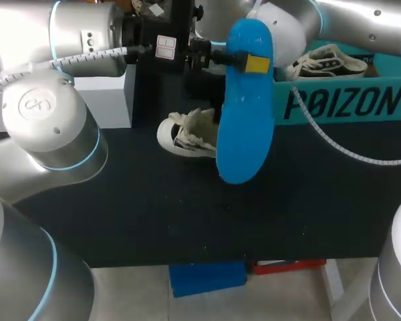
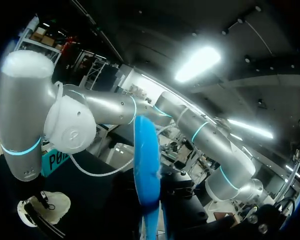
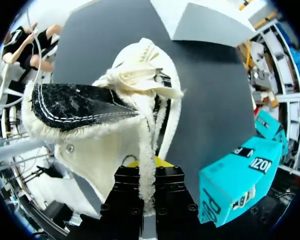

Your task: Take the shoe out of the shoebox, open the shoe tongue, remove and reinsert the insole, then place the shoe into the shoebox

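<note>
My left gripper (image 1: pixel 254 63) is shut on a blue insole (image 1: pixel 244 100) and holds it upright above the table. In the left wrist view the insole (image 2: pixel 146 170) stands edge-on straight ahead. Below it a white shoe (image 1: pixel 184 134) with fleecy lining lies on the black table. In the head view the insole hides my right gripper. In its own view my right gripper (image 3: pixel 142 165) is shut on the shoe (image 3: pixel 105 145), pinching a fleecy strip at its opening. The teal shoebox (image 1: pixel 334 103) stands at the back right with a second shoe (image 1: pixel 327 63) inside.
A white box (image 1: pixel 110 100) stands at the back left of the black table (image 1: pixel 187 214). My right arm (image 2: pixel 55 115) comes down beside the shoe (image 2: pixel 45 207). The teal shoebox (image 3: pixel 235 185) lies to one side of my right gripper.
</note>
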### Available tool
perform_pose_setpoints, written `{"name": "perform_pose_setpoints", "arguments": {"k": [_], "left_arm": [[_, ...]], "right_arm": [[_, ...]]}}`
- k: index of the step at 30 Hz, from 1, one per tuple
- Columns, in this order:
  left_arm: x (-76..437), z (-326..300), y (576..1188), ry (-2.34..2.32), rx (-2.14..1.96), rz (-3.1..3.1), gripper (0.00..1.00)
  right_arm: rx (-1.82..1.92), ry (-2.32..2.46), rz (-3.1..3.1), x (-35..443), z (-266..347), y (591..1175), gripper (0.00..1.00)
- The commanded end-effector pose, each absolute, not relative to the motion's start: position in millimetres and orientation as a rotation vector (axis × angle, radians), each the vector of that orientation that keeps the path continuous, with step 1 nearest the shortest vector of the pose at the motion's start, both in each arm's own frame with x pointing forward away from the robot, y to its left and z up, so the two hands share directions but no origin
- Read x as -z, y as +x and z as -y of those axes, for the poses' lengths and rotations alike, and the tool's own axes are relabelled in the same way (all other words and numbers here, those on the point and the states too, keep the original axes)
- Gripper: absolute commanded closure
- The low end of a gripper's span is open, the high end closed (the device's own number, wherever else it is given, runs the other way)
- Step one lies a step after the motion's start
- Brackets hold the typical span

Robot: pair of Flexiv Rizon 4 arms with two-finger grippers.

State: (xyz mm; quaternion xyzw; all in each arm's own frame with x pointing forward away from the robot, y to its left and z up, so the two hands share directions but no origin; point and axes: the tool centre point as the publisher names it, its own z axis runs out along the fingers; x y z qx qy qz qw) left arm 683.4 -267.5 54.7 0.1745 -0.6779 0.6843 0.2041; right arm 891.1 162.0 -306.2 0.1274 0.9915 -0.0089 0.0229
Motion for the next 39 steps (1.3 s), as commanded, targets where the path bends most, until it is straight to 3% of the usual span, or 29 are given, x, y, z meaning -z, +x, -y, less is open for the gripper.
{"name": "perform_pose_setpoints", "arguments": {"k": [1,13,39], "left_arm": [[-55,268,682,0.493,-1.907,1.894,1.00],[-55,268,682,0.493,-1.907,1.894,1.00],[-55,268,682,0.493,-1.907,1.894,1.00]], "right_arm": [[-0.016,1.425,-2.686,274,-140,881,1.00],[-0.003,2.061,-2.224,286,-132,877,1.00],[0.014,2.298,-2.092,341,-133,876,1.00]]}}
